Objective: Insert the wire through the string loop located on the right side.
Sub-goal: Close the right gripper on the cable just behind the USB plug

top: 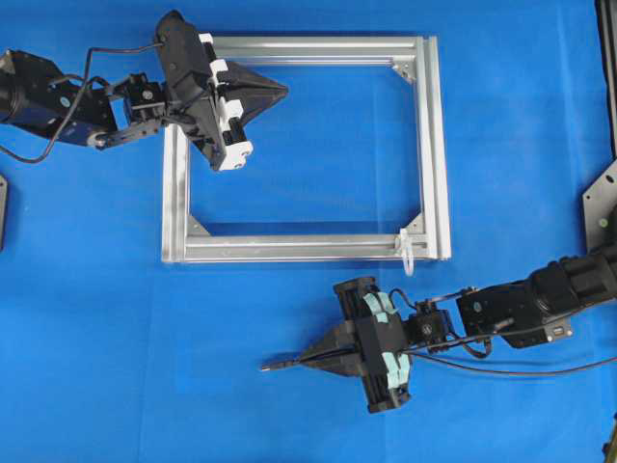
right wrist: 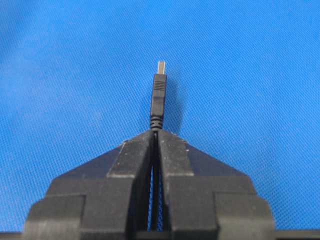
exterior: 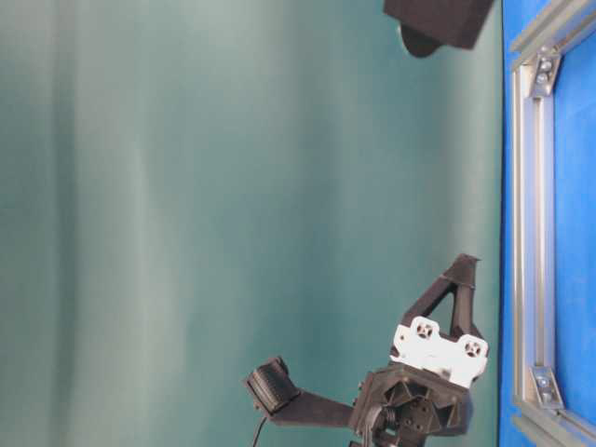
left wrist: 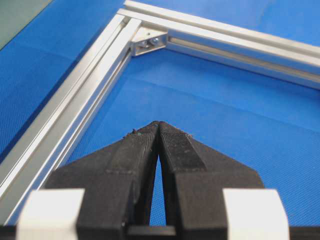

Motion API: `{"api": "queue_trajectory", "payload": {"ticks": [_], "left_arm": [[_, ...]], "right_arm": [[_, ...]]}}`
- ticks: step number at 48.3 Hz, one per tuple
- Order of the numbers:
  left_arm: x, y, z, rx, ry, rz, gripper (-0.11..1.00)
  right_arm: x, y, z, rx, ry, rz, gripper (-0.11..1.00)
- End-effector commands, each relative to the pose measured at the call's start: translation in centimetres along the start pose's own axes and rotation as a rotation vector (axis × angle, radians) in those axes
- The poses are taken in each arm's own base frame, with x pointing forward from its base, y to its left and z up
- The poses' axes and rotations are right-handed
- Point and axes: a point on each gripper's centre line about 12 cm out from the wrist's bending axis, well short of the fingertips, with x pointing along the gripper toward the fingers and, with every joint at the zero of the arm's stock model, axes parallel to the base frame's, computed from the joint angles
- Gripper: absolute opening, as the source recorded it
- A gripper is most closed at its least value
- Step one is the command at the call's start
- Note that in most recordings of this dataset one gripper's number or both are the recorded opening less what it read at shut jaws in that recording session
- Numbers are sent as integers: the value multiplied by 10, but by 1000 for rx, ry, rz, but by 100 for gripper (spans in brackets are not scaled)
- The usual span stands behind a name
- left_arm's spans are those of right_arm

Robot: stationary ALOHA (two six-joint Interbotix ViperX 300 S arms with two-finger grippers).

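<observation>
The wire [top: 278,366] is a thin black cable lying low on the blue mat, its small plug tip pointing left. My right gripper [top: 308,359] is shut on it just behind the plug. In the right wrist view the plug [right wrist: 158,95] sticks out past the closed right gripper [right wrist: 155,133], and the cable runs back between the fingers. The string loop [top: 408,253] is a tiny white loop hanging at the silver frame's near right corner, above and right of the plug. My left gripper [top: 284,90] hovers shut and empty over the frame's upper left part, fingertips touching [left wrist: 159,124].
The silver aluminium frame [top: 308,249] lies in the middle of the blue mat, with corner brackets [left wrist: 148,42] inside it. The rest of the wire trails right under the right arm [top: 521,370]. The table-level view shows the frame's rail [exterior: 531,233] and the left gripper [exterior: 464,265] above it.
</observation>
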Motion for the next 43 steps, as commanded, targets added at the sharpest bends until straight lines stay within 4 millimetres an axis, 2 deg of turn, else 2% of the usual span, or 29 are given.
{"api": "queue_trajectory", "payload": {"ticks": [1,21,43], "left_arm": [[-2,0,15,-1,-45,-1,0],[-1,0,16,-2,-48,-3,0],[-1,-2,16,-1,-47,-6,0]], "right_arm": [[-6,7,23,5,-46,17,-4],[-41,18,83,-24,-54,45,-4],[-42,17,84,-23,-49,41,-4]]}}
